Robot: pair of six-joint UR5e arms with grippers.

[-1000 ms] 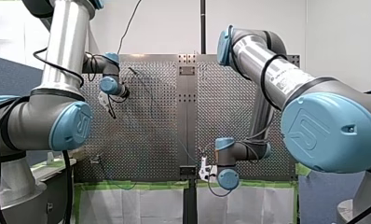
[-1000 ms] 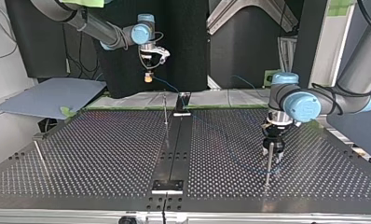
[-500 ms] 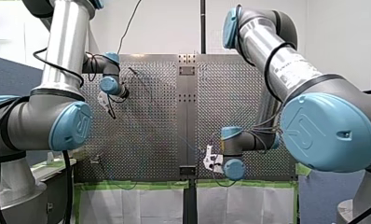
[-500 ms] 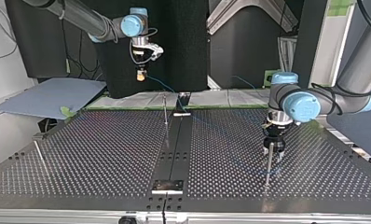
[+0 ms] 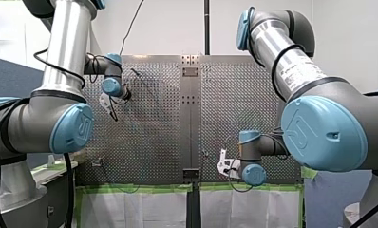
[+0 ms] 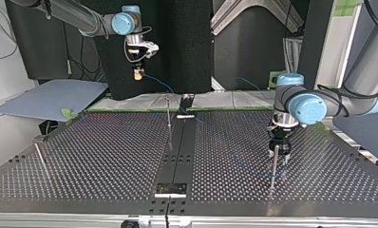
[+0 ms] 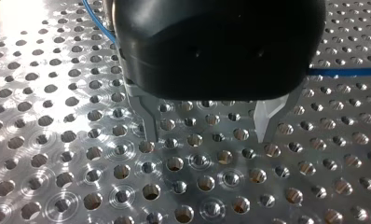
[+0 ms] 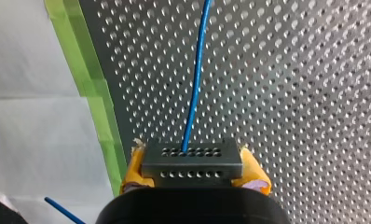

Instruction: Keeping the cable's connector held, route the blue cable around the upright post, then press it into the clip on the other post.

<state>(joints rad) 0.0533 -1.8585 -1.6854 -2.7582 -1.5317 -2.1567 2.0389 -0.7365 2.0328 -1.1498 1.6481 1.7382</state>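
My right gripper [image 6: 137,73] has swung toward the top view's left, yellow pads [image 8: 133,170] pinching the dark perforated connector block [image 8: 192,161] of the thin blue cable [image 8: 195,79]; my left gripper [image 7: 208,137] stands spread.

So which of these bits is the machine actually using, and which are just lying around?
In use: blue cable; connector, gripped by my right claw; my left claw, open; middle post; post by my left claw.
Lying about: blue-grey sheet; green tape; white cloth.
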